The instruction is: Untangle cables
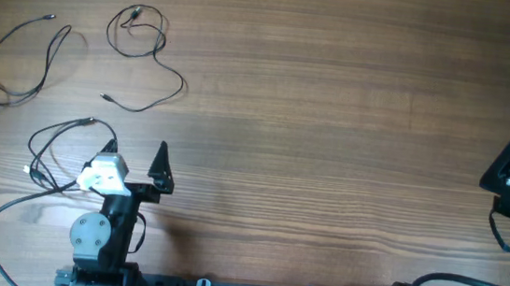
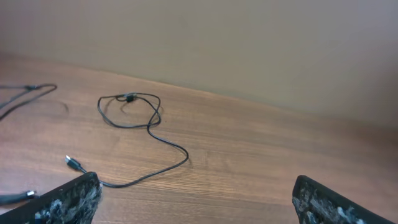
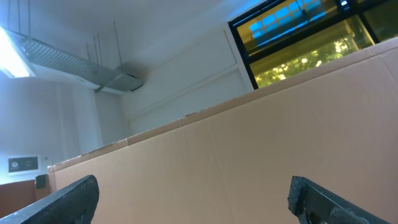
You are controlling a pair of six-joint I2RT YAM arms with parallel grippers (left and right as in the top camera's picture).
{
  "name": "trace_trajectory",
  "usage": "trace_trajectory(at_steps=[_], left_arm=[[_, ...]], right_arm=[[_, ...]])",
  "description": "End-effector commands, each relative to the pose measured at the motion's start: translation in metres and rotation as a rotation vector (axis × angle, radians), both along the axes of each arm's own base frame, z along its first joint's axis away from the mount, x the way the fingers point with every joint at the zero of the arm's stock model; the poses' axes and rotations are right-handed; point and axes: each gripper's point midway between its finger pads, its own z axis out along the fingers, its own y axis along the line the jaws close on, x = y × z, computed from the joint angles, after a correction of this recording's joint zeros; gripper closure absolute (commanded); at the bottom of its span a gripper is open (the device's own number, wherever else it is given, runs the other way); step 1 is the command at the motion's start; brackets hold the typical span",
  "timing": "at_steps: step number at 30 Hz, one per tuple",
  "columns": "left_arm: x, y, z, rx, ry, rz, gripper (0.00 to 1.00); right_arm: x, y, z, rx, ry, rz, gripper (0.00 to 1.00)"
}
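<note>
A wooden table [image 1: 332, 122] fills the overhead view, and a cardboard wall [image 3: 249, 137] shows in the right wrist view. We see the left gripper [image 1: 136, 155] [image 2: 199, 202] low over the table, its fingers spread wide and holding nothing. Just beyond the left gripper lies the looped cable [image 1: 160, 51] [image 2: 150, 127], loosely coiled with a trailing tail. Further to that gripper's left lies the second cable [image 1: 61, 47], apart from the first. The third cable [image 1: 59, 127] curls just beside the gripper's left side. Well to its right, the right gripper [image 3: 193, 196] points up at the cardboard, fingers wide apart and empty.
</note>
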Motion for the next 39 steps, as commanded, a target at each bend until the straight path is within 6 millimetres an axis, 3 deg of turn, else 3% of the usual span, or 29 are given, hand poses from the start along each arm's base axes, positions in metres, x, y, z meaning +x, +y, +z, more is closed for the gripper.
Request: trace_trajectory(at_steps=[1, 4, 10, 13, 17, 22, 30, 36, 39], left_arm=[[0.0, -0.007, -0.004, 0.084, -0.002, -0.042, 0.0], [0.0, -0.007, -0.004, 0.161, -0.009, -0.052, 0.0], [0.0, -0.007, -0.004, 0.142, -0.007, -0.049, 0.0], [0.0, -0.007, -0.004, 0.142, -0.007, -0.049, 0.0], [0.0, -0.007, -0.004, 0.142, -0.007, -0.049, 0.0], [0.0, -0.007, -0.004, 0.142, -0.007, -0.049, 0.0], [0.0, -0.007, -0.004, 0.142, -0.007, -0.049, 0.0], [0.0, -0.007, -0.004, 0.142, -0.007, -0.049, 0.0], [0.0, -0.007, -0.004, 0.142, -0.007, -0.049, 0.0]], right_arm=[[-0.01, 0.006, 0.008, -0.009, -0.031, 0.032, 0.0], [-0.015, 0.007, 0.011, -0.013, -0.052, 0.031, 0.0], [-0.022, 0.015, 0.013, -0.046, -0.067, 0.063, 0.0], [-0.04, 0.017, 0.014, -0.048, -0.088, 0.064, 0.0], [-0.097, 0.024, 0.022, -0.066, -0.193, 0.059, 0.0], [-0.18, 0.034, 0.013, -0.085, -0.315, 0.058, 0.0], [-0.252, 0.057, 0.004, -0.188, -0.457, 0.177, 0.0], [-0.256, 0.054, 0.003, -0.207, -0.464, 0.204, 0.0], [-0.219, 0.04, -0.008, -0.165, -0.335, 0.107, 0.0]])
